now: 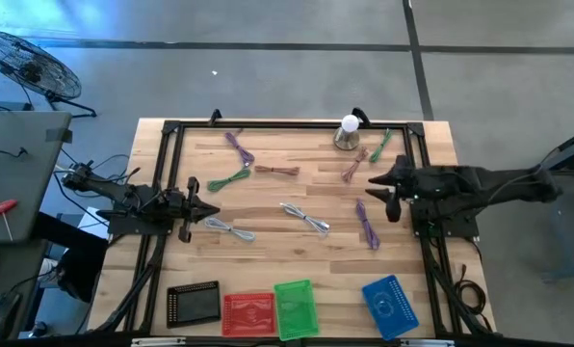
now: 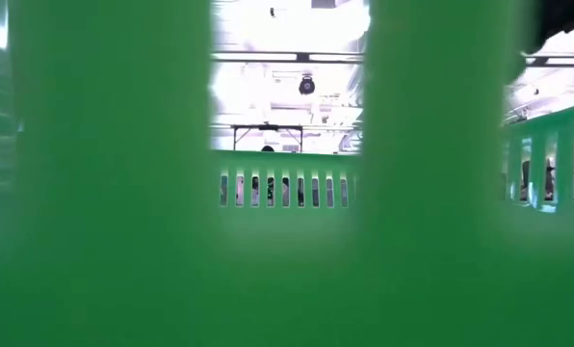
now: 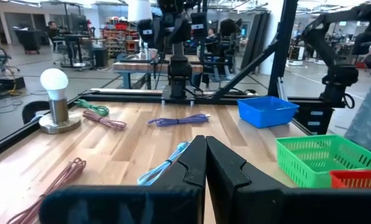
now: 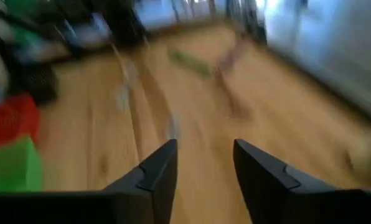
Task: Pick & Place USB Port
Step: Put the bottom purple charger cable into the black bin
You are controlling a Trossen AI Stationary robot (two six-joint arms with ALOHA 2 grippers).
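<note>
Several coiled USB cables lie flat on the wooden table: two purple, two white, two green and two brown ones (image 1: 277, 171). My right gripper (image 1: 376, 188) (image 4: 204, 162) hovers at the table's right side, above and just beyond the nearer purple cable, open with nothing between its fingers. At the left side my left gripper (image 1: 210, 210) (image 3: 205, 155) is shut and empty, pointing level across the table, close to the nearer white cable (image 3: 167, 165).
A light bulb on a base (image 1: 348, 132) stands at the far edge. Black (image 1: 193, 304), red (image 1: 250, 313), green (image 1: 295, 308) and blue (image 1: 391, 306) baskets line the near edge. A black frame (image 1: 297, 124) borders the table. The green basket's wall (image 2: 287, 251) fills the low view.
</note>
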